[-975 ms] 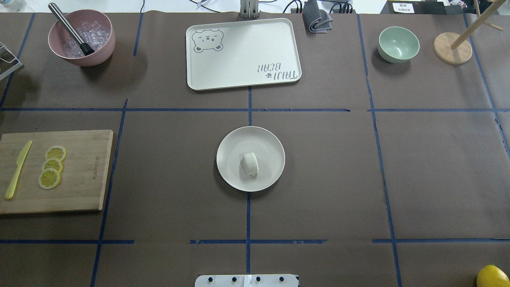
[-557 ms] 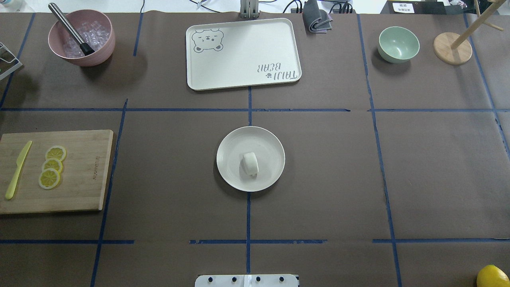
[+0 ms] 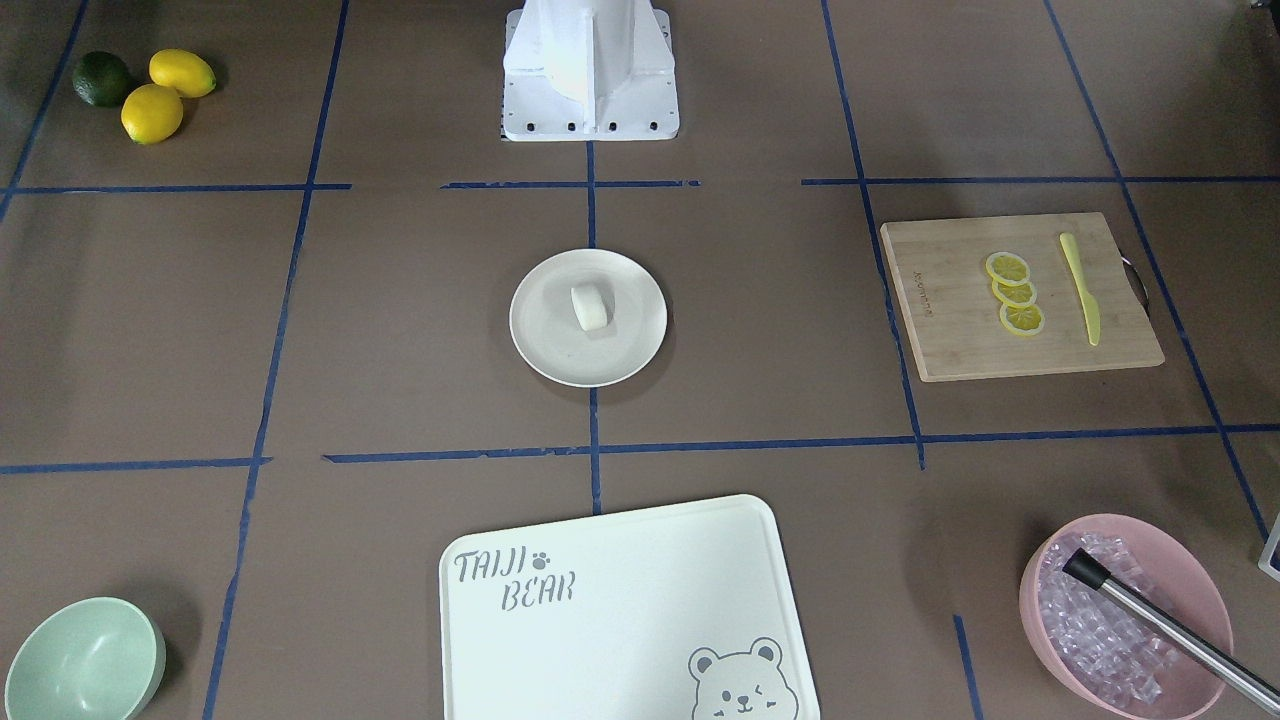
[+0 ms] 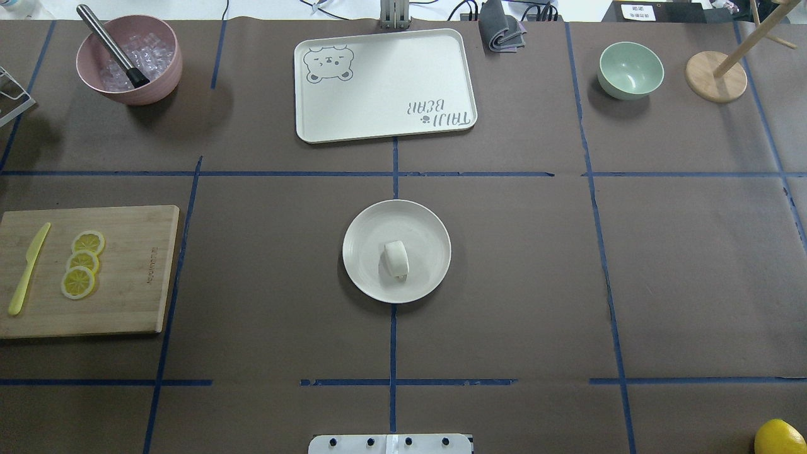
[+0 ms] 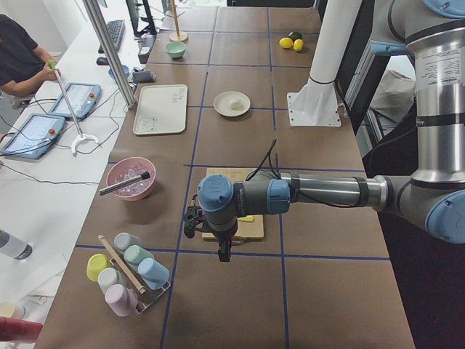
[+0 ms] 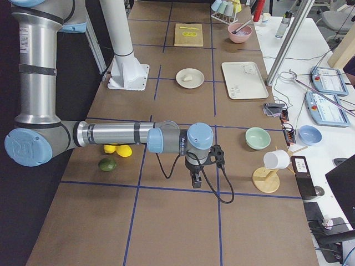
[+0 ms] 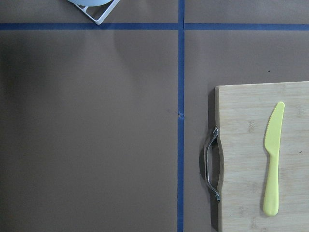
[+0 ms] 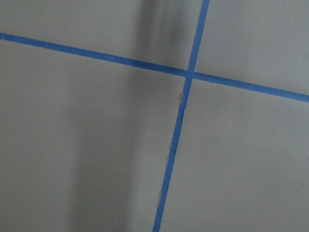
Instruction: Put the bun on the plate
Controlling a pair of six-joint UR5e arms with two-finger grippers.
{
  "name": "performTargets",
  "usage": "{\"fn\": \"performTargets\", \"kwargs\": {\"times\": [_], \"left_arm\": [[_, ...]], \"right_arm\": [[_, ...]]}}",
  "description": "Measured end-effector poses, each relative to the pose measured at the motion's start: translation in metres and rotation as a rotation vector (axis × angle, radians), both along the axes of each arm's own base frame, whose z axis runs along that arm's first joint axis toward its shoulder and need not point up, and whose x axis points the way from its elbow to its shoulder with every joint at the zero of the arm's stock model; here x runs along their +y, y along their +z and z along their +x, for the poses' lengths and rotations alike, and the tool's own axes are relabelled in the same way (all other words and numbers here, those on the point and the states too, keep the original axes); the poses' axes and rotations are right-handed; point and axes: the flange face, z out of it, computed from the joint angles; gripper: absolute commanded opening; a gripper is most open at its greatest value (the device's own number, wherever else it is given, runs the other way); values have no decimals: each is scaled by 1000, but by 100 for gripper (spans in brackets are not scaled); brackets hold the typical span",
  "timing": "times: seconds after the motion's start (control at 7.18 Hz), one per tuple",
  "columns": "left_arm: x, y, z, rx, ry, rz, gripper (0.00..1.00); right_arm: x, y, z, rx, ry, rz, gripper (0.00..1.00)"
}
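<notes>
Brown table [image 4: 265, 265], one bun [image 4: 396, 258], one plate [image 4: 372, 221]

The bun [image 4: 396, 259] lies on the plate [image 4: 418, 232] at the centre of the table [image 4: 517, 284] before me, the tray [image 4: 384, 82] beyond it, the cutting board [image 4: 135, 277] with lemon slices [image 4: 82, 261] and knife [image 4: 28, 268] on my left.
</notes>
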Motion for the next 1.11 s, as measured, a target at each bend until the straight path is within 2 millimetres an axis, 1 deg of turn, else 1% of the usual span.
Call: {"fn": "performTargets", "kwargs": {"times": [0.7, 1.11], "left_arm": [[0, 4, 1, -4, 3, -4, 100], [-1, 1, 1, -5, 5, 5, 100]], "right_arm": [[-1, 2, 0, 3, 3, -5, 100], [-1, 4, -2, 4, 6, -12, 100]]}}
